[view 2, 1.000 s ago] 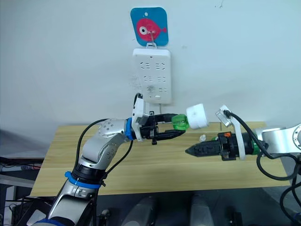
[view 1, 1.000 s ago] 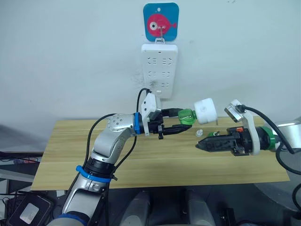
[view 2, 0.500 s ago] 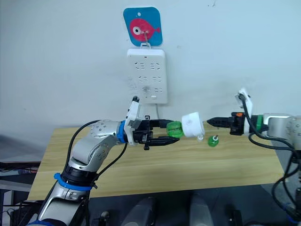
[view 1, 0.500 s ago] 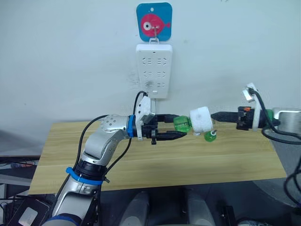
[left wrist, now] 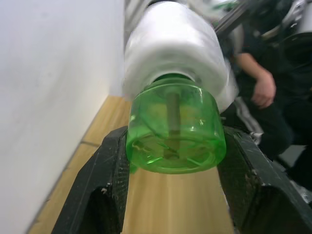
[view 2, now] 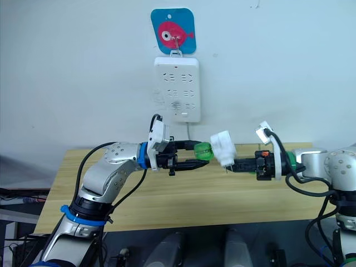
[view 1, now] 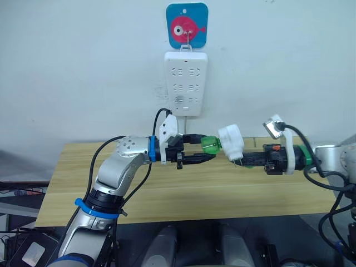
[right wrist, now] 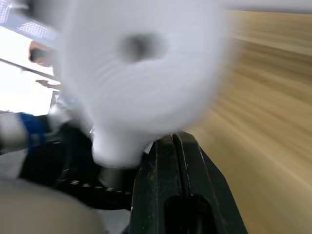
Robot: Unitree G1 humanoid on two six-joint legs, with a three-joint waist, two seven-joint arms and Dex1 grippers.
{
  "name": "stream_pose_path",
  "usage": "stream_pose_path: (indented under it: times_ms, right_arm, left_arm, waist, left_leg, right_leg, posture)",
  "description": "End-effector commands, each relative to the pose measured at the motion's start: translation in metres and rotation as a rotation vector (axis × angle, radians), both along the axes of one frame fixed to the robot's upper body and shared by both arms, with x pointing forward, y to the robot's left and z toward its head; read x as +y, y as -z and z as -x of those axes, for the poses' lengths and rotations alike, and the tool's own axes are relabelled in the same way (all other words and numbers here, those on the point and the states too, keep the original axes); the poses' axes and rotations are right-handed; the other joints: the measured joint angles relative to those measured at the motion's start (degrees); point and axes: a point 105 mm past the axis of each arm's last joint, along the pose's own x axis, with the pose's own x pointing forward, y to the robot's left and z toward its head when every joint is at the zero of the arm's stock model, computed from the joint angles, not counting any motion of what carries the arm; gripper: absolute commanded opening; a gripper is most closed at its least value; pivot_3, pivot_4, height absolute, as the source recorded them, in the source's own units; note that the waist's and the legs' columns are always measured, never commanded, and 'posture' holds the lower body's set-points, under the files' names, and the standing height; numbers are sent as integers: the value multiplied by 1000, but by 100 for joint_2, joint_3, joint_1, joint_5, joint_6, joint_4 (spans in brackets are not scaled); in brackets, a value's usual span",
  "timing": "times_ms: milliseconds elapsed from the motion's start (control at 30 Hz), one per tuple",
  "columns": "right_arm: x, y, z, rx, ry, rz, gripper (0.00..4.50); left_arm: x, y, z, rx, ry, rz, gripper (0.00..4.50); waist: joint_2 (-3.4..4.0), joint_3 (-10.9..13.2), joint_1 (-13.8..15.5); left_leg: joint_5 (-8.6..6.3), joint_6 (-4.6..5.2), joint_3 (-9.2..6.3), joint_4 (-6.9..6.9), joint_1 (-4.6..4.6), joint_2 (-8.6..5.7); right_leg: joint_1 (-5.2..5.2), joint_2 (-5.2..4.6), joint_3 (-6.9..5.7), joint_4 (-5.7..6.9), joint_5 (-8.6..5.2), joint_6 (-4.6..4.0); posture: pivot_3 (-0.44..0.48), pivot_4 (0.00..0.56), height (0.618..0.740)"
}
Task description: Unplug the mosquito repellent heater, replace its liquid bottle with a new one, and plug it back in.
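Left eye view: left hand (view 1: pixel 207 150) clamped on green bottle (view 1: pixel 210 144), held level above wooden surface (view 1: pixel 167 189). White heater (view 1: pixel 231 141) seated on bottle's far end, in mid-air, unplugged, below and right of white power strip (view 1: pixel 186 83) on wall. Fish hook plate (view 1: pixel 187 25) above strip. Right hand (view 1: pixel 240 161) reaching in from right, fingers together, tips just under heater; touching or not, cannot tell.

Right eye view: same arrangement; heater between the two hands, tilted slightly.

Left wrist view: two black fingers (left wrist: pixel 105 185) pressed on either side of bottle base, wick rod visible inside, heater beyond it. Person's hand (left wrist: pixel 265 90) in background.

Right wrist view: closed fingers (right wrist: pixel 178 180) directly beneath blurred round heater face with small dark centre hole (right wrist: pixel 141 46); surface to one side.
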Motion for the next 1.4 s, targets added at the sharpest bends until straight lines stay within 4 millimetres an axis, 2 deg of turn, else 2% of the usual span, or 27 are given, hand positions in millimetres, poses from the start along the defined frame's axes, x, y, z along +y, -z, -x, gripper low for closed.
stream_pose_path:
  times_ms: [33,100,167,300,400,467,533,700,800,1033,1200,1400]
  right_arm:
    - [8,-26,20,-32,-121,-65,27]
    - [12,-39,21,-46,-153,-100,27]
    - [16,-49,11,-78,-123,-123,27]
    - [21,-66,-30,-134,54,-174,27]
    - [15,-66,-65,-192,253,-130,27]
    - [8,-64,-82,-241,359,-77,27]
    - [3,-64,-88,-256,398,-68,27]
    - [2,-61,-79,-266,331,-62,27]
    - [7,-50,-69,-236,254,-51,27]
    - [11,-23,-63,-214,204,2,27]
    - [7,-9,-49,-179,156,33,27]
    - [4,1,-21,-126,41,58,27]
  left_arm:
    - [-3,-4,4,-43,19,7,2221]
    - [-5,-3,4,-44,25,3,2221]
    - [-6,-3,4,-53,29,-2,2221]
    - [-8,-2,5,-59,40,-8,2221]
    - [-9,-2,8,-55,53,-11,2221]
    - [-8,-2,9,-52,58,-12,2221]
    - [-7,-2,9,-48,58,-12,2221]
    - [-5,-1,11,-33,63,-10,2221]
    - [-5,-2,12,-26,66,-3,2221]
    - [-6,-4,14,-29,81,1,2221]
    - [-5,-9,12,-22,66,21,2221]
    - [-3,-5,5,-49,22,-7,2221]
  waist:
    - [0,0,-1]
    - [0,0,-9]
    - [0,-1,-24]
    - [-1,-2,-58]
    - [0,-2,-70]
    - [0,-2,-71]
    - [1,-3,-68]
    - [1,-2,-82]
    - [1,-3,-82]
    - [1,-2,-81]
    - [1,-2,-73]
    - [1,-2,-63]
  left_leg:
    - [0,0,1,0,1,0]
    - [0,0,5,0,2,-1]
    - [1,1,12,3,3,-2]
    - [2,2,15,4,6,-2]
    - [2,2,14,3,4,-1]
    - [2,2,15,4,-8,-5]
    - [2,2,14,10,-31,-6]
    - [2,2,10,19,-47,-6]
    - [2,2,7,27,-46,-4]
    - [0,4,5,72,-48,-10]
    - [0,4,4,77,-48,-12]
    - [0,4,4,77,-48,-12]
  right_leg:
    - [0,1,0,2,0,0]
    - [0,2,3,3,1,1]
    - [0,2,8,2,5,4]
    - [3,2,10,1,8,5]
    - [0,2,8,2,9,4]
    - [-14,2,9,2,9,4]
    - [-33,2,3,2,9,5]
    - [-42,1,-4,0,9,4]
    - [-38,2,-6,6,10,4]
    - [-35,3,2,38,13,8]
    - [-36,2,3,46,13,8]
    - [-37,1,4,47,13,7]
  posture:
    - [113,219,740]
    - [108,215,740]
    - [104,211,740]
    - [98,208,740]
    - [98,208,740]
    - [100,208,740]
    - [105,212,740]
    - [107,216,740]
    - [108,218,740]
    - [113,219,740]
    - [113,219,740]
    - [117,219,740]
